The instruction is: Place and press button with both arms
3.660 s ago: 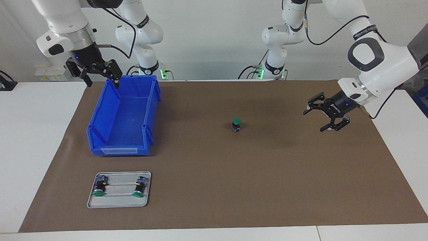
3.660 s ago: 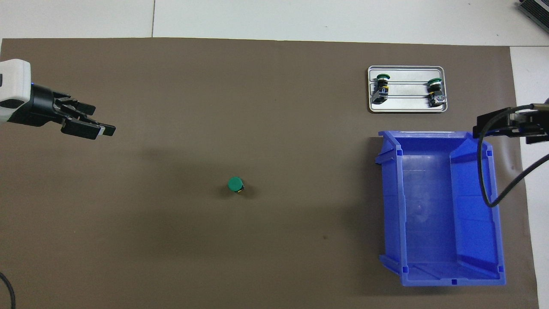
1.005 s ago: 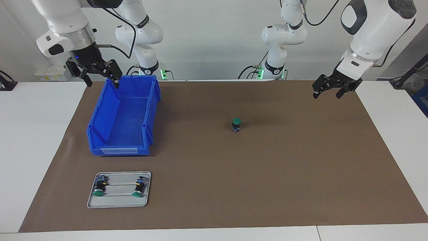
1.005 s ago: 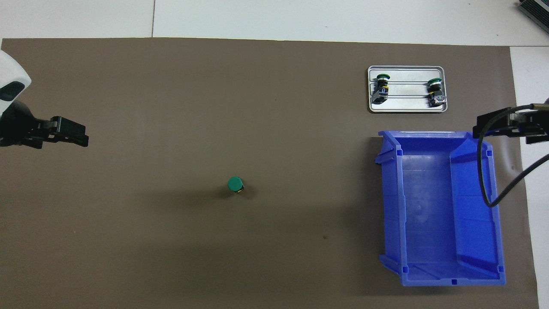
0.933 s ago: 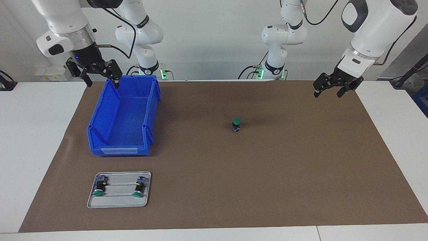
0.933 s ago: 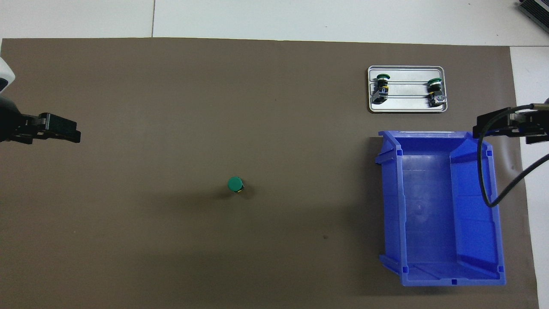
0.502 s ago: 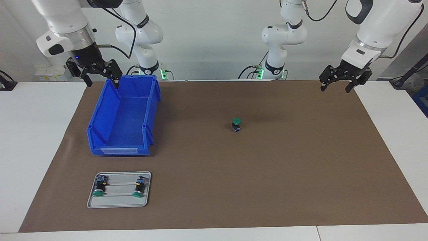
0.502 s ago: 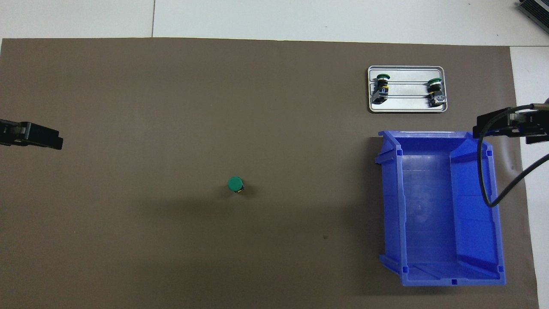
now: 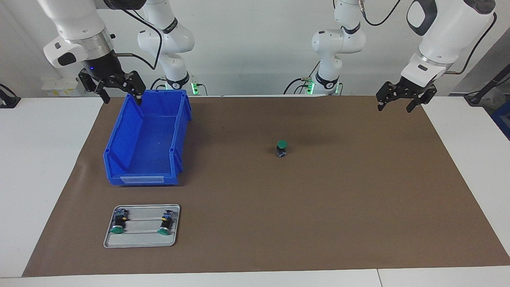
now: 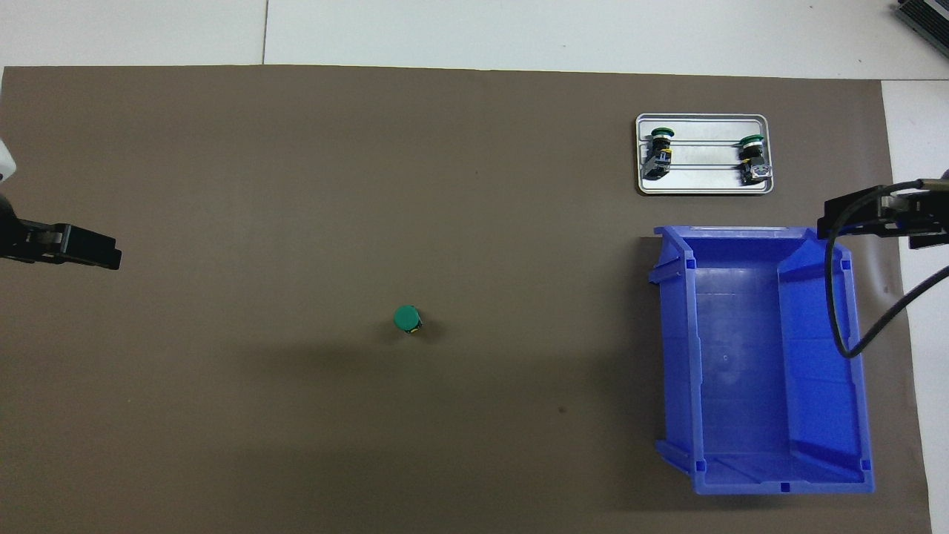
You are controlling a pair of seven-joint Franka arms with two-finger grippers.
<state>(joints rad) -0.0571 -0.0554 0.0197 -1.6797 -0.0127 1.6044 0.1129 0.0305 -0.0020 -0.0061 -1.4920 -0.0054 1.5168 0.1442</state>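
While upright, button [image 9: 281, 148] mid-mat [image 9: 338, 207].

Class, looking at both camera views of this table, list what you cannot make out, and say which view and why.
- Overhead view: left gripper cut off by the picture's edge.
- Overhead view: right gripper cut off by the edge, cable across it.
- Both views: the button too small to tell if pressed.
- Two buttons on the tray: markings too small.

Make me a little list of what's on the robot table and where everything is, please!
button: stands upright, green cap up, alone mid-mat
blue bin: empty, toward the right arm's end
metal tray: farther from the robots than the bin
spare buttons: two, lying on the tray
left gripper: open, empty, raised over the mat's edge
right gripper: open, empty, over the bin's corner
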